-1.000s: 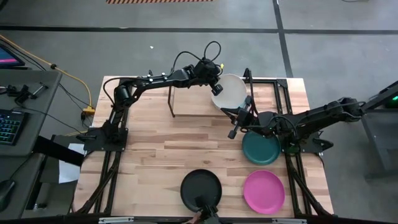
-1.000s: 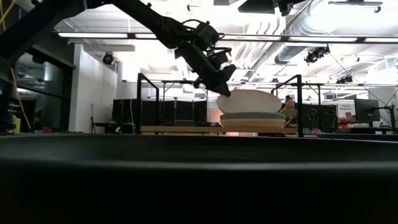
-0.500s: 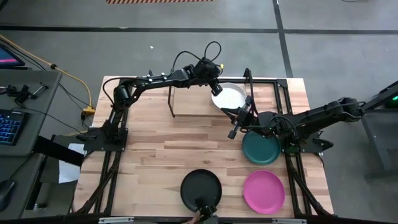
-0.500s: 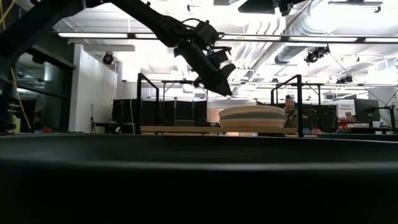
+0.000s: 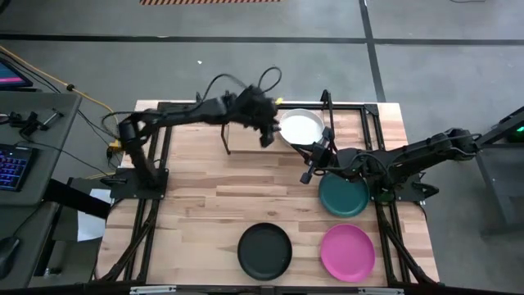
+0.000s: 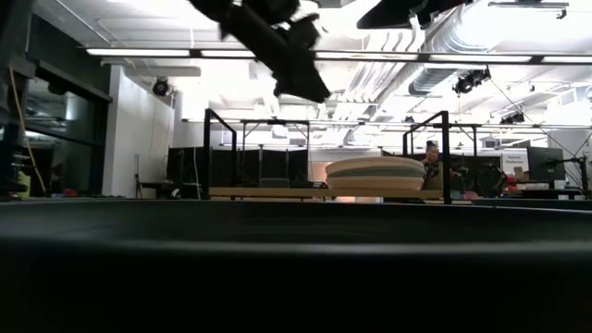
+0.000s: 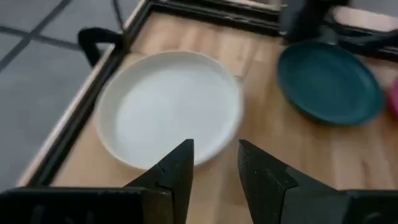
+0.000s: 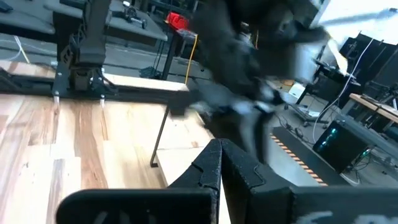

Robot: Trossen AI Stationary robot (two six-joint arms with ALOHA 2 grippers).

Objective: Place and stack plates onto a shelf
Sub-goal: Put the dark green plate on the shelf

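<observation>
The white plate (image 5: 300, 127) lies flat on top of a stack (image 6: 375, 173) on the shelf (image 5: 225, 135), a light teal edge showing beneath it. My left gripper (image 5: 266, 138) hovers open and empty just left of that stack, above shelf height (image 6: 310, 92); its wrist view looks down on the white plate (image 7: 168, 106). My right gripper (image 5: 309, 170) is shut and holds nothing, raised well above the table near the dark teal plate (image 5: 344, 195). The black plate (image 5: 264, 250) and the magenta plate (image 5: 347, 252) lie on the table near its near edge.
The shelf's thin black uprights (image 6: 446, 153) stand around the stack. The black tube frame (image 5: 372, 147) edges the tabletop on both sides. Bare wood (image 5: 205, 205) lies between the shelf and the near plates. A person (image 6: 428, 157) shows in the room beyond.
My left gripper held the white plate tilted over the stack, let it go so that it lies flat on top, then drew back up and toward the table's left, clear of the shelf. My right arm kept still.
</observation>
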